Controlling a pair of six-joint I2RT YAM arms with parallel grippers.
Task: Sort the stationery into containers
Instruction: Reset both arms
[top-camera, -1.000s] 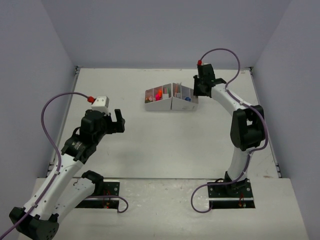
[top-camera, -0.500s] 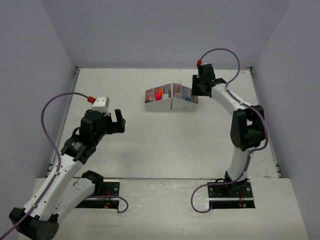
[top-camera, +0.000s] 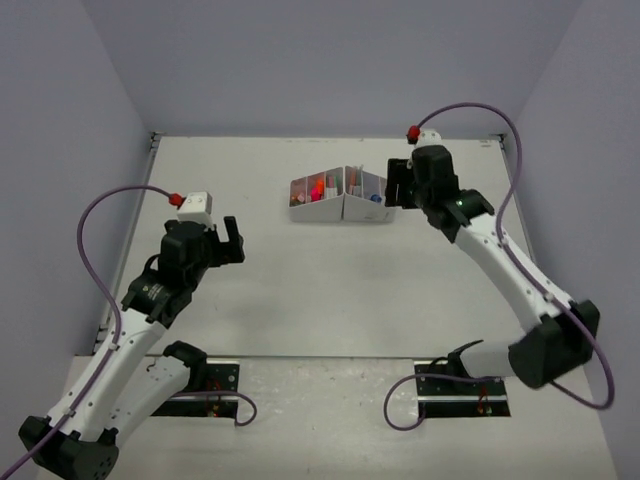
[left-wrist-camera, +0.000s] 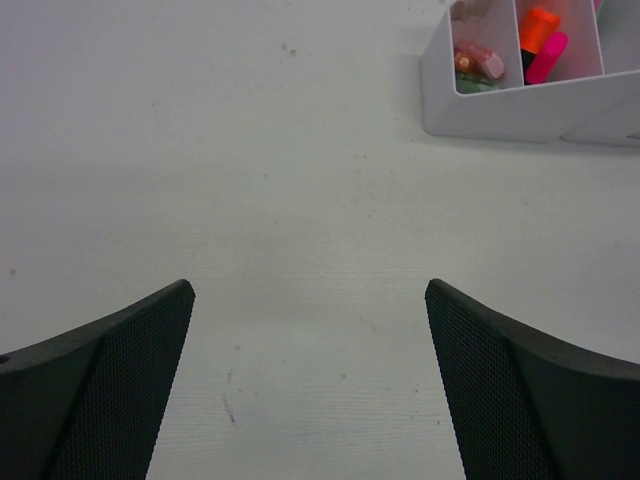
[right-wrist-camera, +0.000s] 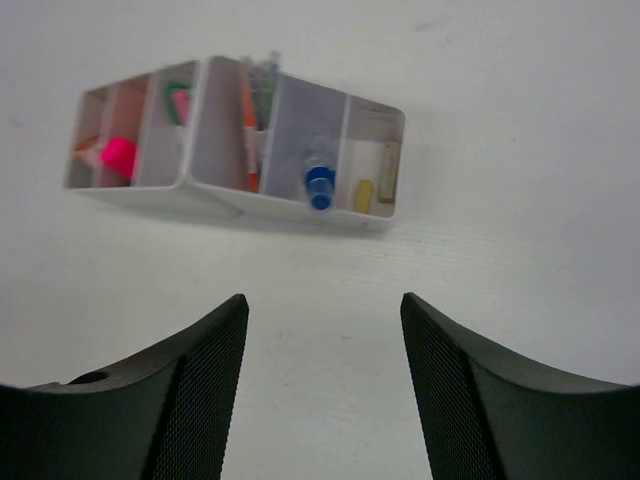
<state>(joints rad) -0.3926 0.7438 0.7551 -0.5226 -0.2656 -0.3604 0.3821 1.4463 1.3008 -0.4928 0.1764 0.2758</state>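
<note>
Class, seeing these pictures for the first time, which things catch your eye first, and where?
The white compartmented organiser box at the far middle of the table stands out, with bright orange and pink highlighter ends and a blue-capped piece inside. The right pincer hangs open by its right end; the left pincer is open, well to its left.

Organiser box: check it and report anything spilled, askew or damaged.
Nothing stands out. The white organiser box sits flat on the table, and the stationery in view, such as the blue-capped piece and pink highlighter, lies inside its compartments. The left claw and right claw are open and empty.
</note>
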